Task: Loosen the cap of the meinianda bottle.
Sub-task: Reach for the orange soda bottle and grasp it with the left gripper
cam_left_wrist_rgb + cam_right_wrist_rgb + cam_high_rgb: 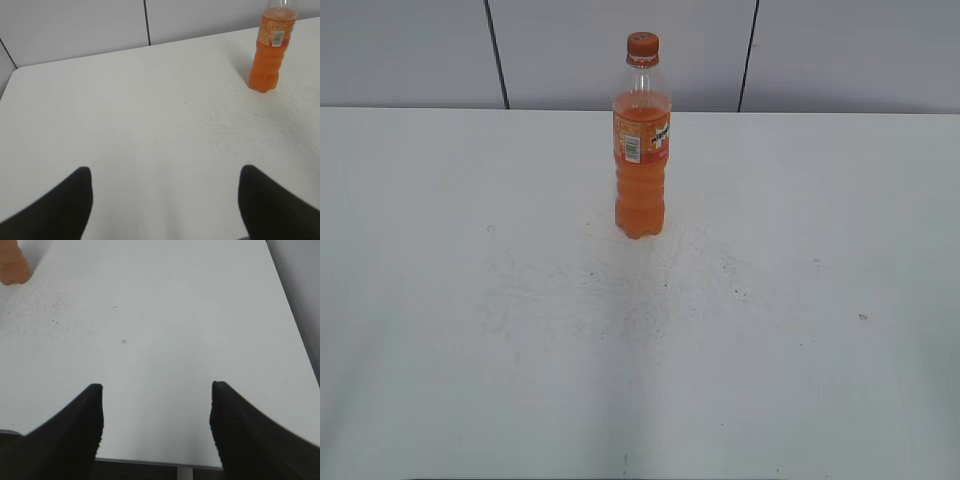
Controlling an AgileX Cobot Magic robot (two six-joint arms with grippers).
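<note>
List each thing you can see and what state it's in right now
meinianda bottle: upright on the table, mostly full, untouched.
cap: on the bottle's neck.
left gripper: open, empty, above the table.
right gripper: open, empty, above the table.
table: white, scuffed near the bottle.

Bottle (pixel 640 150) label (pixel 642 138): orange, with a white barcode patch (pixel 631 149), bars visible but digits too small to read. Dark brand lettering at the label's right edge, cut off by the curve, not legible. Left wrist view: pale lettering across the label top, blurred, unreadable; barcode patch again, no digits. Cap (pixel 642 45): faint print on top, unreadable.
</note>
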